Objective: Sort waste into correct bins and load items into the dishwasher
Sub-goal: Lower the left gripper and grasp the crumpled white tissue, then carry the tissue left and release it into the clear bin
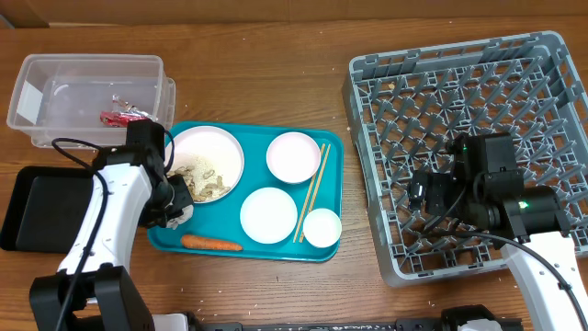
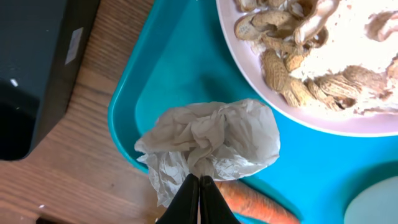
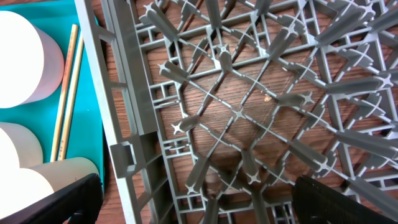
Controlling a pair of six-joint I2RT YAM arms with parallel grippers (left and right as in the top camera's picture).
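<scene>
While your left fingers (image 2: 199,186) are clenched on the crumpled white tissue (image 2: 208,140), it sits over the corner of the teal tray (image 2: 186,56), just beside the carrot (image 2: 249,200). Your right fingers (image 3: 196,186) are spread wide, grasping nothing, above the grey dish rack (image 3: 249,93).

On the tray you have:
- plate (image 1: 220,142) with food scraps (image 1: 204,179)
- far bowl (image 1: 293,156)
- near bowl (image 1: 268,214)
- cup (image 1: 322,227)
- chopsticks (image 1: 312,188)

On the desk (image 1: 276,37), at your left:
- clear tub (image 1: 64,97) holding the red-silver wrapper (image 1: 119,117)
- black tray (image 1: 41,207)
</scene>
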